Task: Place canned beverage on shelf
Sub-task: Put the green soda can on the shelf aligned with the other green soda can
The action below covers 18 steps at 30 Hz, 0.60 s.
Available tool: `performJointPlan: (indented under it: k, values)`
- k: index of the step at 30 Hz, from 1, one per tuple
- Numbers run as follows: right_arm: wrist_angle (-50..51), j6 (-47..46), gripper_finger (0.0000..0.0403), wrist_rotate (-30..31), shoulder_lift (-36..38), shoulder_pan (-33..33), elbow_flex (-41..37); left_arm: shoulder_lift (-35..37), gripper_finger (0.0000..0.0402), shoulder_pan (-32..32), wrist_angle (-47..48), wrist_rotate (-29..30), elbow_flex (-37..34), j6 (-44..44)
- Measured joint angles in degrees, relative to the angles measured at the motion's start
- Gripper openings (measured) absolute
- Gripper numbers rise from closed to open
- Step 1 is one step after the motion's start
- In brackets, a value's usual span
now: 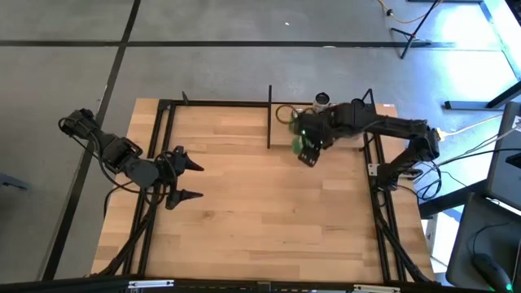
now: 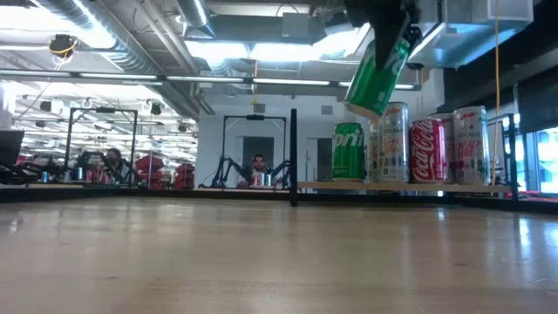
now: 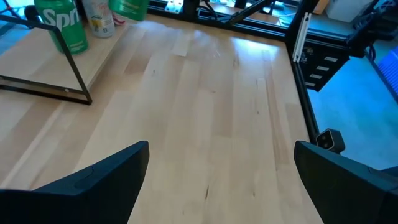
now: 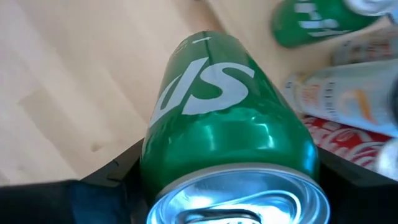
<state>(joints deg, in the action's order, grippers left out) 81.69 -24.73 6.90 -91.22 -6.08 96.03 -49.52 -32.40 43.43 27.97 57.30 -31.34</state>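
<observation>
While the tabletop (image 1: 260, 212) fills only the middle of the high view, the shelf (image 1: 326, 134) occupies its 1 o'clock corner, a board inside black rods.

Shelf stock, low view: green standing can (image 2: 349, 151), pale can (image 2: 394, 144), red cola can (image 2: 428, 150), one further can (image 2: 471, 145); all upright in a row.

Right gripper (image 1: 308, 146): over the shelf's near edge, fingers clamped on the green held can (image 2: 377, 74). Can carried in the air, clear of the board, its long axis tilted, base toward the row. Free board appears to lie toward 9 o'clock of the row; the can would need righting first.

Left gripper (image 1: 186, 179): at 9 o'clock of the table, well apart, fingers spread, holding nothing. Right arm far nearer.
</observation>
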Motion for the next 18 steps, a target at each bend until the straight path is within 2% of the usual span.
performJointPlan:
  k: [9,18]
  values:
    - [-0.2,2.58,0.0271,1.61,-0.35,-9.11,-0.02,0.0,0.0389,0.02,0.01,2.48,0.0,0.02]
    - [-3.85,7.06,0.0271,2.6,-6.23,-12.83,-0.04,0.0,0.0389,0.02,0.17,2.77,0.0,0.4]
